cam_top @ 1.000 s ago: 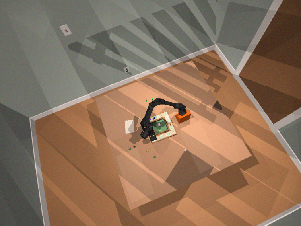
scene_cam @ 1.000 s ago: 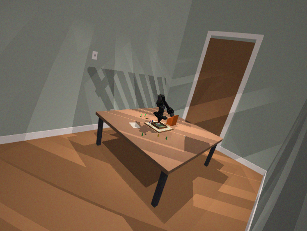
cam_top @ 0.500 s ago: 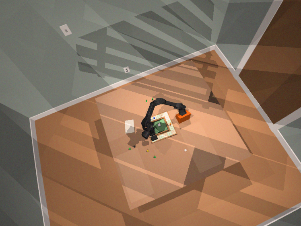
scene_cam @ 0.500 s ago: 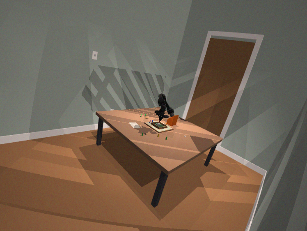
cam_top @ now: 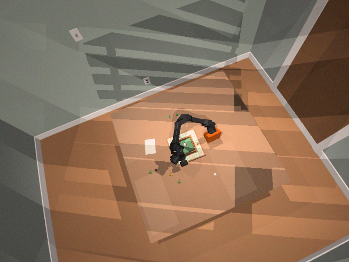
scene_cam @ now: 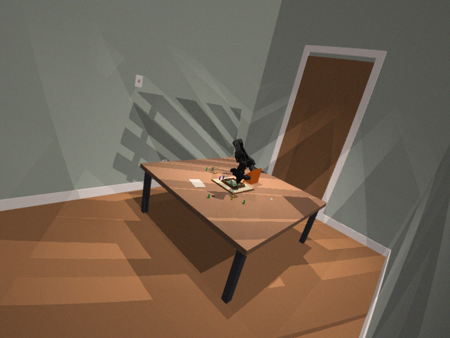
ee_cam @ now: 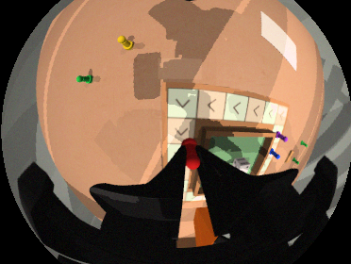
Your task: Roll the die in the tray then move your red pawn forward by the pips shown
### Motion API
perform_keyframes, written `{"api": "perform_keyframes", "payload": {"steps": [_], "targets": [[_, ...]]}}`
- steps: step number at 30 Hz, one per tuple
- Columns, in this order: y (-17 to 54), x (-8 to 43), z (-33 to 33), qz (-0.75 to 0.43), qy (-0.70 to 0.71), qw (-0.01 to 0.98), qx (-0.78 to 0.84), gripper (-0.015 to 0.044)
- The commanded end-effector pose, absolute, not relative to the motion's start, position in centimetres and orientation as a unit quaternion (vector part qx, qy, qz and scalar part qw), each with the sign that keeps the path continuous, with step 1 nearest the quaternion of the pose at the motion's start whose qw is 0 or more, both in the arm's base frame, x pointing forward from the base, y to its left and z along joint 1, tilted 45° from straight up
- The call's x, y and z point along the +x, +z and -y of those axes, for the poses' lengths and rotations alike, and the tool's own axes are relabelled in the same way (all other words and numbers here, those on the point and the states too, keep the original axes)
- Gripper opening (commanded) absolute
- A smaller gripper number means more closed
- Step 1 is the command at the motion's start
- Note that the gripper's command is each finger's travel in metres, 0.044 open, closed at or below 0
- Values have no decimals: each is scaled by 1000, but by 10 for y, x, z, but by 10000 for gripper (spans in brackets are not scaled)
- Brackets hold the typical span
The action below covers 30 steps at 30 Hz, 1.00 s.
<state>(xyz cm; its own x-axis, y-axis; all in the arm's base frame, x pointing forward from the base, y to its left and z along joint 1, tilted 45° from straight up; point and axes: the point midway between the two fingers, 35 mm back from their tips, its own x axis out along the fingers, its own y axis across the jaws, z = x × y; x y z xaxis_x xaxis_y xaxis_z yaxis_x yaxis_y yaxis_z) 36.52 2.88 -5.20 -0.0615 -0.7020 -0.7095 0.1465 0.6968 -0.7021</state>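
My gripper (ee_cam: 190, 150) is shut on the red pawn (ee_cam: 192, 160) and holds it above the left column of squares, beside the tray wall, in the wrist view. The board (ee_cam: 211, 105) (cam_top: 201, 151) has a ring of squares with arrows around the green tray (ee_cam: 238, 133) (cam_top: 190, 144). The die (ee_cam: 242, 164) (cam_top: 184, 144) lies in the tray; its pips are too small to read surely. The purple pawn (ee_cam: 281, 137) and the blue pawn (ee_cam: 275, 154) stand at the board's right edge in the wrist view. The arm hides part of the board in the top view.
A yellow pawn (cam_top: 171, 175) (ee_cam: 125, 42) and green pawns, one here (cam_top: 179, 182) (ee_cam: 85, 79), are on the table off the board. A white sheet (cam_top: 150, 146) (ee_cam: 279, 40) lies beside the board. An orange block (cam_top: 212, 135) is by the arm's base. A small white object (cam_top: 214, 174) lies apart.
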Motion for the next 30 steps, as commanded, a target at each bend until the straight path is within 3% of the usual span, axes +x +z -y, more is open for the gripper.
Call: {"api": "perform_keyframes", "payload": {"steps": [1, 30], "targets": [[-64, 356, -26, -653, -326, 650, -211, 0], [-100, 353, 11, -653, -327, 650, -212, 0]]}}
